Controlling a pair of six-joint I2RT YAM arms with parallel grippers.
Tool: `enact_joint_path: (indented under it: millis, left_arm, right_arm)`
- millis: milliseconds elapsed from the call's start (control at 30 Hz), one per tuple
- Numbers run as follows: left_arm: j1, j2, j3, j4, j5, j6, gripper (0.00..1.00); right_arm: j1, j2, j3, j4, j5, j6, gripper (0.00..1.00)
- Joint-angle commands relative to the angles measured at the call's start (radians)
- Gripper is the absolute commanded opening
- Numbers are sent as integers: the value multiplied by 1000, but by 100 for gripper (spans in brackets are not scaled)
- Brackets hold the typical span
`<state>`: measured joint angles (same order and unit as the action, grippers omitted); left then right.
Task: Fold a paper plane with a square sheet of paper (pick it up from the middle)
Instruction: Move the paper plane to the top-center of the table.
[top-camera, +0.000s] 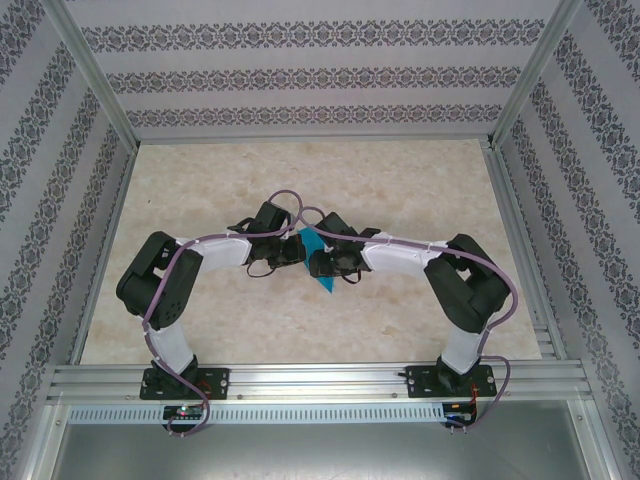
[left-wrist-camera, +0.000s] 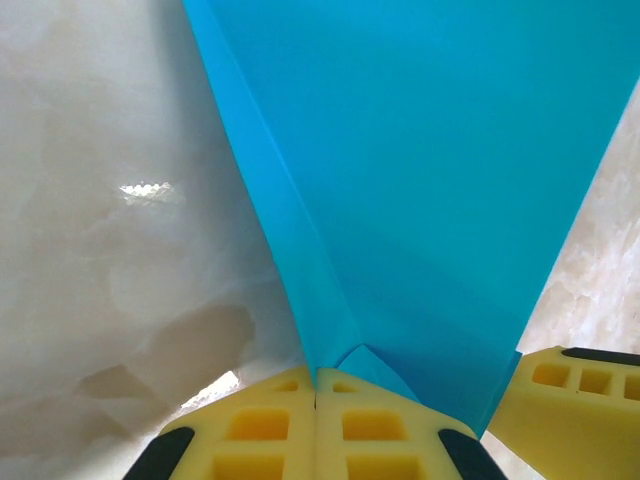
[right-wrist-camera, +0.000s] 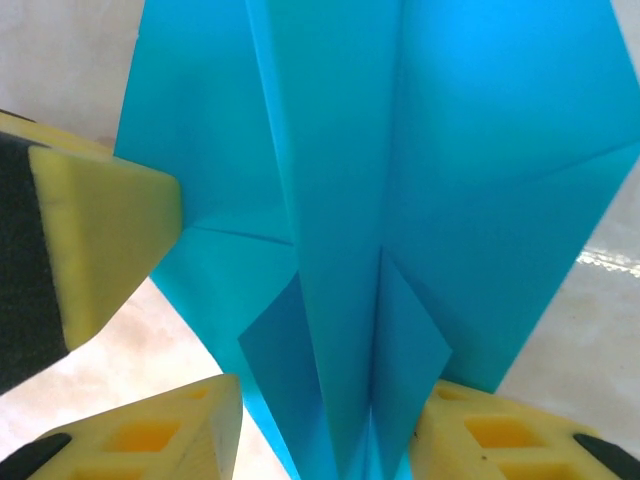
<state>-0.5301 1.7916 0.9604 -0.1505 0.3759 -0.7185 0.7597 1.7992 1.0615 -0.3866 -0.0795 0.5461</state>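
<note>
Left wrist cam first: the left gripper (left-wrist-camera: 315, 385) has its two yellow fingers pressed flat together at the bottom of the shot, pinching the edge of the paper plane (left-wrist-camera: 420, 180). The cyan sheet fans up and away from the pinch, with a long crease running down to it, and it blocks most of what's beyond. Off to the left you get the pale marble-look table (left-wrist-camera: 100, 250) with a bit of glare on it. In the bottom right corner a yellow finger (left-wrist-camera: 570, 400) of the other arm pokes in just beside the paper.

From the top cam, both arms bend inward and meet mid-table, so the wrists and looping purple cables (top-camera: 290, 200) cover most of the plane. Just a blue strip and a pointed tip stick out between them. Patterned wallpaper walls (top-camera: 300, 75) box the table in on three sides, and there's an aluminium rail (top-camera: 320, 380) along the near edge where the bases sit.

Right wrist cam: the right gripper (right-wrist-camera: 325, 410) has its jaws partway apart, with the folded centre ridge and two small triangular flaps standing in the gap. Can't tell if the pads really press on it. A left-arm finger (right-wrist-camera: 100, 230), yellow with a black back, crowds in from the left, touching the paper's edge.
</note>
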Motion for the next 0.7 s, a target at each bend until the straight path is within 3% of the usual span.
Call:
enact_joint_path:
  millis: [0,267,467,667]
  left_arm:
    - [10,15,24,-18,-11,14,6]
    - [11,9,29,-33,-17,17,9]
    - [31,-54,32,-91,-69,25,23]
    - [83,-143,10,-158,-151,6,40]
  right_arm:
    - [14,25,37,-4,24,-17,46]
    - [20,52,61,-16,57,-2,37]
    - [20,36,65,-61,127,3,19]
    - [27,8,77,-90,186,8,12]
